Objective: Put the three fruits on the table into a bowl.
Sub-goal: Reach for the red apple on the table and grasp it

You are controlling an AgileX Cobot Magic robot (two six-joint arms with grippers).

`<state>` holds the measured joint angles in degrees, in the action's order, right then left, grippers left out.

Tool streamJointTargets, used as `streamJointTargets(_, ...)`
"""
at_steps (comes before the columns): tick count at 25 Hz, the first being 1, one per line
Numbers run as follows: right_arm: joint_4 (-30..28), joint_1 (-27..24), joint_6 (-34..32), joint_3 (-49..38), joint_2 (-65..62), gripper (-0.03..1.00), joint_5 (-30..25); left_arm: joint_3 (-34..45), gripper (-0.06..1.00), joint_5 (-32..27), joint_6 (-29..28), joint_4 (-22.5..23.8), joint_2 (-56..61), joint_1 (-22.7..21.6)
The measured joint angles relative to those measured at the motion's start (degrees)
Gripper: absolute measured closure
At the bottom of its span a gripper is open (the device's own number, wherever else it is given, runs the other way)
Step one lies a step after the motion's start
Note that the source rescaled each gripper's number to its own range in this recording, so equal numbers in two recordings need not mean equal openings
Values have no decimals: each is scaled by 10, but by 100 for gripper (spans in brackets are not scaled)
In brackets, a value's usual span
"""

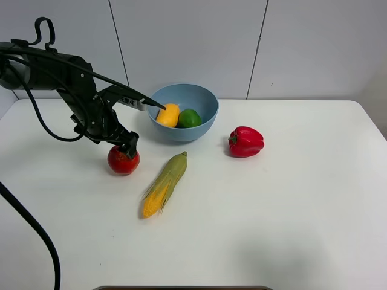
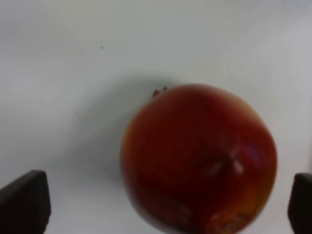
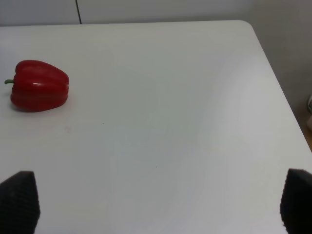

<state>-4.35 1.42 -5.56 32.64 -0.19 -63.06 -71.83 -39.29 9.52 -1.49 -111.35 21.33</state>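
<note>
The red apple sits on the white table, left of the light-blue bowl. The oblong orange-yellow fruit and the green lime-like fruit lie inside the bowl. My left gripper is right above the apple, touching or nearly touching its top. In the left wrist view the apple lies between the wide-open fingers of the left gripper. My right gripper is open and empty over bare table; it is out of the exterior high view.
A red bell pepper lies right of the bowl; it also shows in the right wrist view. A corn cob in green husk lies in front of the bowl, close to the apple. The table's right edge is near.
</note>
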Motion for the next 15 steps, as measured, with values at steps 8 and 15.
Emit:
streamJointTargets(8,0,0,0,0,0,-3,1,0,-5,14,0,-1,-36,0)
streamJointTargets(15,0,0,0,0,0,-3,0,0,-5,34,0,-2,-64,0)
